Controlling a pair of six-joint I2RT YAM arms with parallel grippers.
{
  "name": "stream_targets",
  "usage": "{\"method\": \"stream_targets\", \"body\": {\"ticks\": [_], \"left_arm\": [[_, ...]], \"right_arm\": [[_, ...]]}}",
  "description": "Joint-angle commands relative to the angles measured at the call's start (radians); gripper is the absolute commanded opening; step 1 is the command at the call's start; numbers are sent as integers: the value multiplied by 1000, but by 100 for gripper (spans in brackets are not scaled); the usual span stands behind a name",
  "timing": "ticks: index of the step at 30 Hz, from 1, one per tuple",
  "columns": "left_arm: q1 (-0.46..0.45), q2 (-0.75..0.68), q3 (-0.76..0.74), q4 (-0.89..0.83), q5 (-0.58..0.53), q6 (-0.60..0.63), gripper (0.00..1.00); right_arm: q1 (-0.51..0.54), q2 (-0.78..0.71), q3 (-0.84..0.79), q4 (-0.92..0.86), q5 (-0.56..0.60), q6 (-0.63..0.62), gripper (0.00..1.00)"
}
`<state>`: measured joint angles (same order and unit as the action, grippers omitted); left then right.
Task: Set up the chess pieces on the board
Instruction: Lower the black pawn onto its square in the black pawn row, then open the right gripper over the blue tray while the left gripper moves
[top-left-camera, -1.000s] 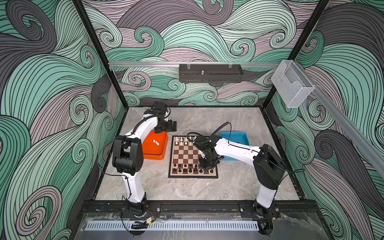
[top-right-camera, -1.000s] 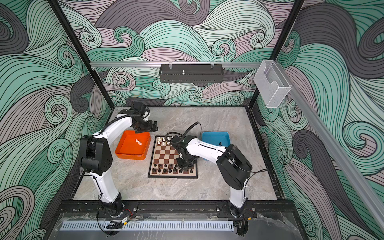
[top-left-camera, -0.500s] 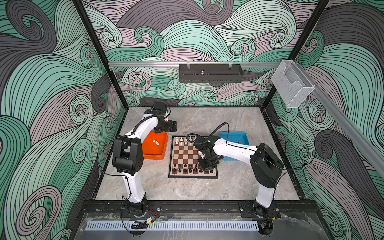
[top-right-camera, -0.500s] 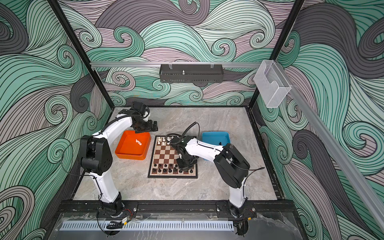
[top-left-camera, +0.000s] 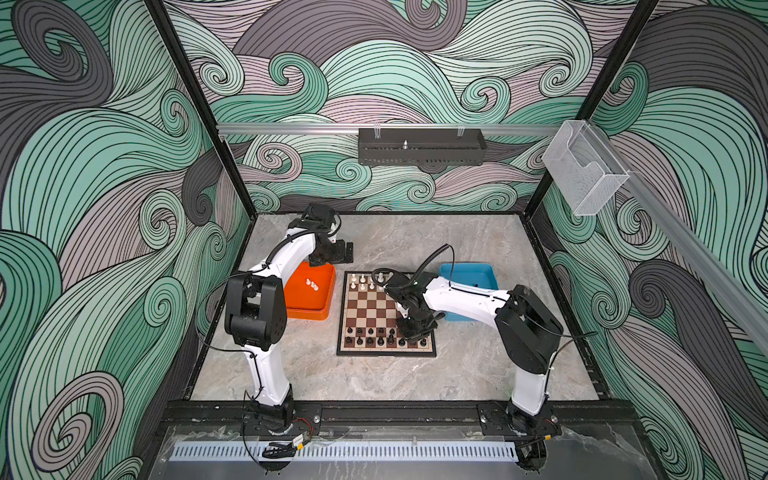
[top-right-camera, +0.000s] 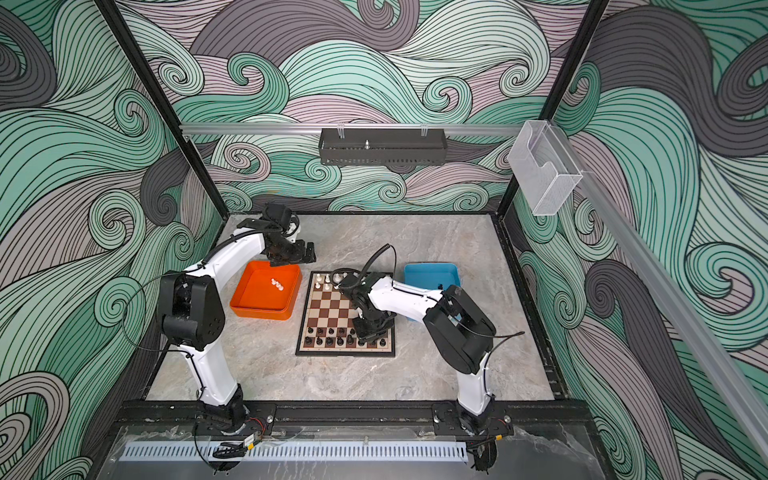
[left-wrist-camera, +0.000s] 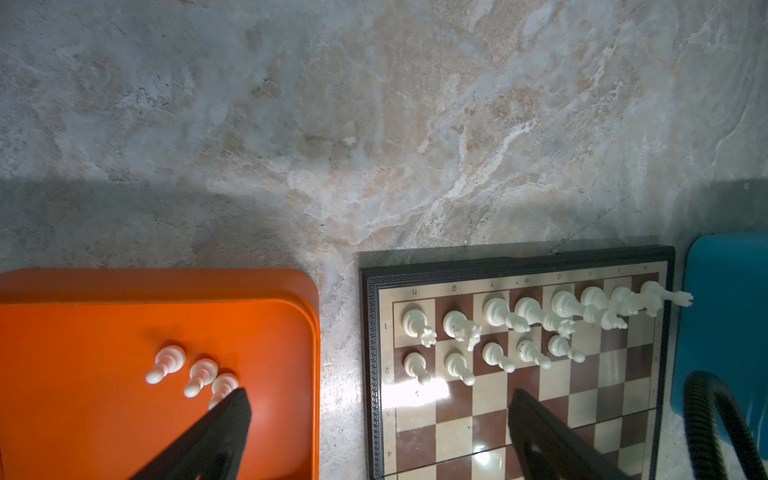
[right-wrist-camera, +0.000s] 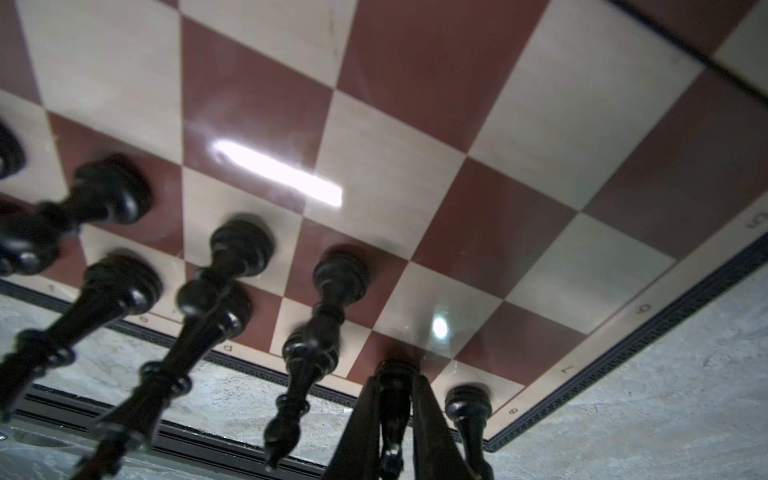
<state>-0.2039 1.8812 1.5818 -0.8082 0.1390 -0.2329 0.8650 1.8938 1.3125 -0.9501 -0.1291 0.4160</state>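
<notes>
The board (top-left-camera: 386, 307) (top-right-camera: 332, 307) lies mid-table. White chess pieces (top-left-camera: 363, 279) (left-wrist-camera: 498, 311) fill its far rows and black ones (top-left-camera: 370, 337) (right-wrist-camera: 241, 245) its near rows. My right gripper (top-left-camera: 415, 334) (top-right-camera: 368, 336) (right-wrist-camera: 395, 382) is low over the near right corner. Its fingers are shut on a black chess piece (right-wrist-camera: 392, 374), which stands on a dark square of the last row. My left gripper (top-left-camera: 347, 253) (left-wrist-camera: 376, 399) hangs open and empty above the gap between the orange tray and the board's far edge. Three white pawns (top-left-camera: 311, 284) (left-wrist-camera: 199, 374) lie in that tray.
The orange tray (top-left-camera: 299, 309) (left-wrist-camera: 83, 415) sits left of the board and a blue tray (top-left-camera: 478, 272) (top-right-camera: 432, 272) sits to its right, behind my right arm. A black cable (left-wrist-camera: 715, 424) loops near the blue tray. Bare marble surrounds them.
My right gripper has stayed over the same place on the board with the black piece between its fingers. The left arm has stayed where it was.
</notes>
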Motion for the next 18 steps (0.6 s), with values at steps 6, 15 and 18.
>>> {"method": "stream_targets", "body": {"ticks": [6,15,18], "left_arm": [[6,16,6,-10,5,-9,99],[6,21,6,-13,5,-8,99],[7,22,7,-13,4,-8,99]], "right_arm": [[3,-1,30,-16,21,-11,26],[3,-1,44,-33,39,-13,32],[3,-10,47,-36,52,-13,32]]}}
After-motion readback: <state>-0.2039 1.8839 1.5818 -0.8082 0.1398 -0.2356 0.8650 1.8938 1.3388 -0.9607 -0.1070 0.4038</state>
